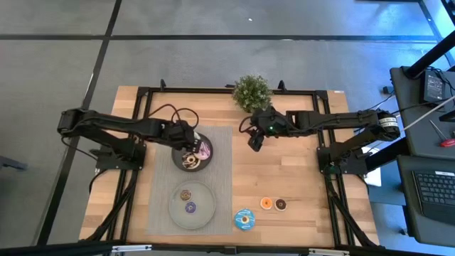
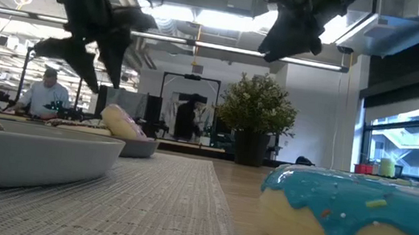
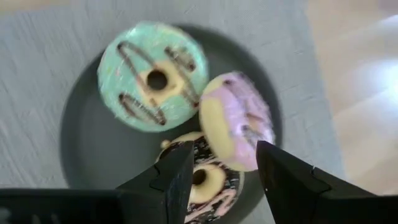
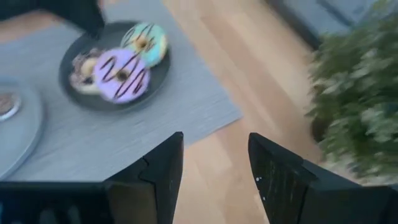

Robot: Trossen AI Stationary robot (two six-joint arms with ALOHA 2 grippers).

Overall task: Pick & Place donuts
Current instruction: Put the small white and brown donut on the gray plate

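Note:
My left gripper hangs open just above a dark plate on the grey mat. That plate holds a green donut, a chocolate-white donut and a pink-striped donut, which leans tilted on the other two. My right gripper is open over bare wood near the potted plant, touching nothing. A lighter plate holds a mini purple donut and a brownish mini one. The blue donut, orange mini and dark brown mini lie on the wood.
The grey mat covers the table's left half under both plates. The plant stands at the far edge. The low view has the blue donut close in front, with people and desks in the room behind. Bare wood lies between my right gripper and the loose donuts.

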